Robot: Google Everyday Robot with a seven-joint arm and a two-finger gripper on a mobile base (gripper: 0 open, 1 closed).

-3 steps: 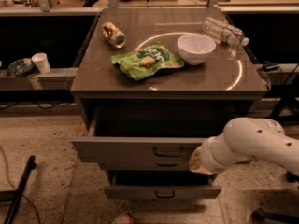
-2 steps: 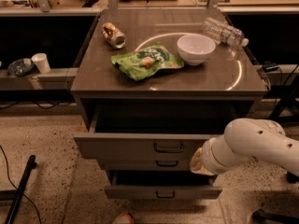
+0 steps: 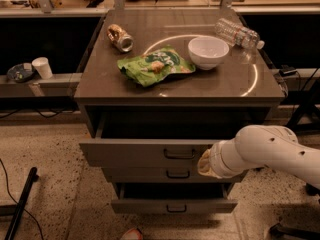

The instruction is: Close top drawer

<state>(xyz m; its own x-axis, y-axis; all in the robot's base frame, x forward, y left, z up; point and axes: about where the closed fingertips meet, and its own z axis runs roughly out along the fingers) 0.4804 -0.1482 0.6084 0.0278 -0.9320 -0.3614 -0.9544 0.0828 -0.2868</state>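
Note:
The top drawer (image 3: 150, 153) is a wide grey drawer with a small dark central handle (image 3: 179, 154). It stands part open under the cabinet top, and its dark inside shows behind the front panel. My white arm (image 3: 270, 151) comes in from the right. My gripper (image 3: 203, 164) is at the arm's end, against the right part of the drawer's front panel, just right of the handle. Its beige fingertips show.
Below are a second grey drawer front (image 3: 175, 174) and a bottom drawer (image 3: 175, 206) pulled out. On the cabinet top (image 3: 235, 84) lie a green chip bag (image 3: 155, 65), a white bowl (image 3: 208, 51), a can (image 3: 120, 37) and a plastic bottle (image 3: 238, 33). A dark pole (image 3: 20, 204) lies on the floor at left.
The top drawer's front panel has moved a little back toward the cabinet, and my arm's end has moved with it.

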